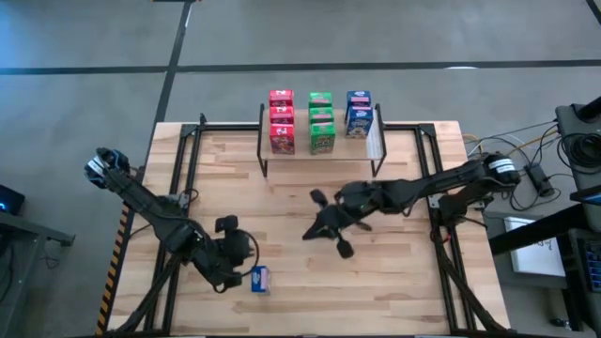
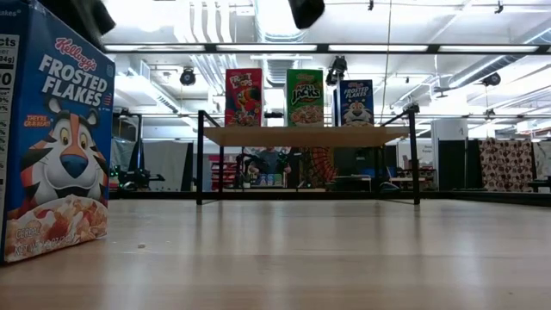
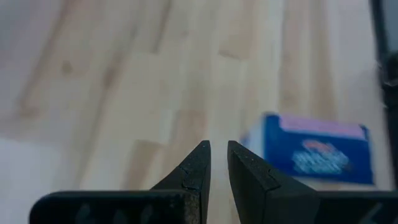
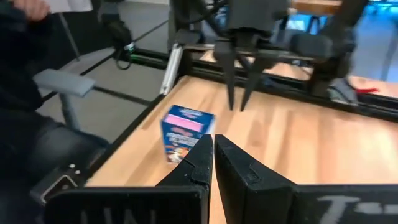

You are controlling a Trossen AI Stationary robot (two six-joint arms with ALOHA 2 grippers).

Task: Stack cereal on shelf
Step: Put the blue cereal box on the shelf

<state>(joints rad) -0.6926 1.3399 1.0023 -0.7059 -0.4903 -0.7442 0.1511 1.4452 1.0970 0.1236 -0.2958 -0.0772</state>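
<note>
- Two grippers empty: left gripper (image 1: pixel 246 273) nearly closed at lower left, poised just beside blue box (image 1: pixel 260 279), probably to grasp it.
- Right gripper (image 1: pixel 331 230) closed mid-frame, moving.
- Other cereal stacked on shelf (image 1: pixel 376 141), top centre.

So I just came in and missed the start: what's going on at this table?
A two-armed robot is stocking small cereal boxes onto the shelf. Red, green and blue rows already stand on it. One blue Frosted Flakes box is left upright on the table near the front edge. The left hand hangs right beside it, nearly shut and empty. The right hand moves shut over mid-table, holding nothing.
</note>
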